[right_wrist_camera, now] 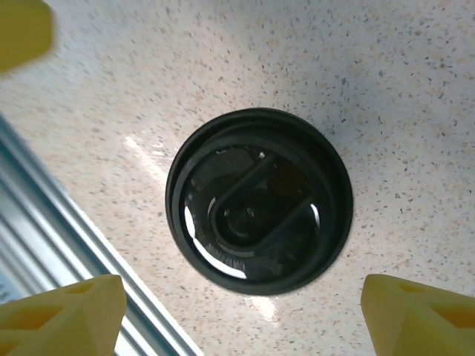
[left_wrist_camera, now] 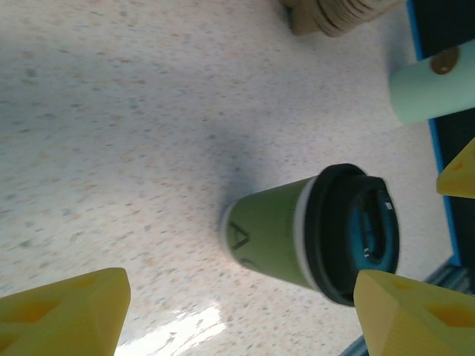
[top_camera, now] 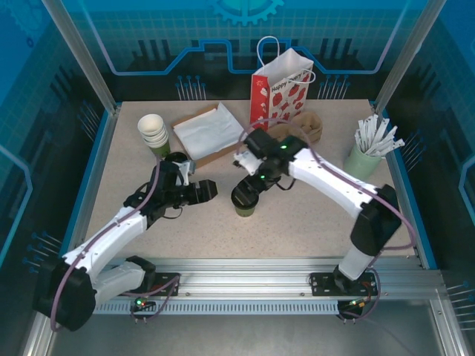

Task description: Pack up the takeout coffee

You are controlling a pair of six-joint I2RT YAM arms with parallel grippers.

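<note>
The takeout coffee (top_camera: 244, 200), a small olive-green paper cup with a black lid, stands upright on the speckled table (top_camera: 312, 215) near the middle. My right gripper (top_camera: 251, 184) hangs open just above it. In the right wrist view the black lid (right_wrist_camera: 258, 202) lies ahead of the open right gripper (right_wrist_camera: 241, 319), untouched. My left gripper (top_camera: 205, 190) is open to the cup's left, pointing at it. In the left wrist view the coffee (left_wrist_camera: 282, 239) stands ahead of the left gripper (left_wrist_camera: 237, 319), apart from both yellow fingers (left_wrist_camera: 63, 311).
A strawberry-print paper bag (top_camera: 280, 87) stands at the back. A brown cardboard holder (top_camera: 310, 127) lies beside it. White napkins on a brown tray (top_camera: 208, 132) and stacked white cups (top_camera: 154, 132) sit back left. A pale green cup of white sticks (top_camera: 365, 157) stands right.
</note>
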